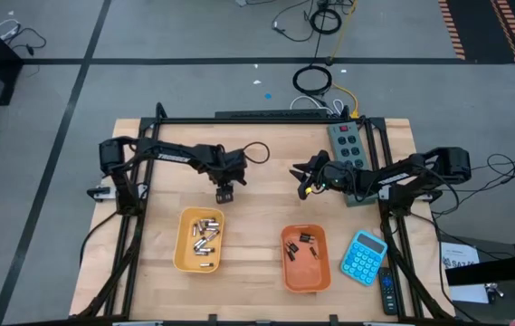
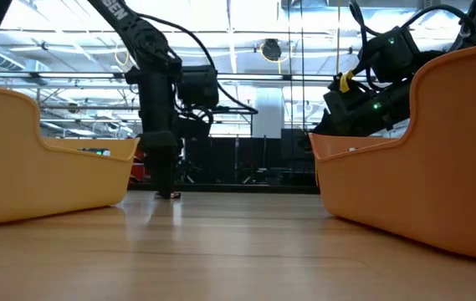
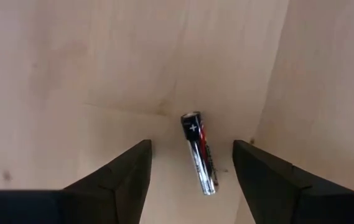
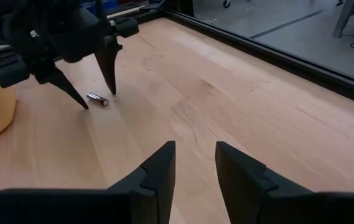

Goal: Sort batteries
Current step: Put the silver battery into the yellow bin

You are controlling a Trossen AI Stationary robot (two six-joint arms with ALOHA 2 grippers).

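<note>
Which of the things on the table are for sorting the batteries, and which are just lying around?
For the job:
- loose battery on the table between the open left gripper fingers
- yellow tray with silvery batteries
- orange tray with dark batteries

Just lying about:
- blue calculator
- power strip
- remote

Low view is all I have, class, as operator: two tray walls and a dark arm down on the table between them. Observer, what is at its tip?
Observer: One battery lies on the table between the open fingers of the left gripper, touching neither.
Operator: What is inside the trays?
Observer: The yellow tray holds silvery batteries; the orange tray holds a few dark batteries.
Operator: And the right gripper?
Observer: The right gripper hovers empty, fingers apart, over bare wood beside the power strip.
</note>
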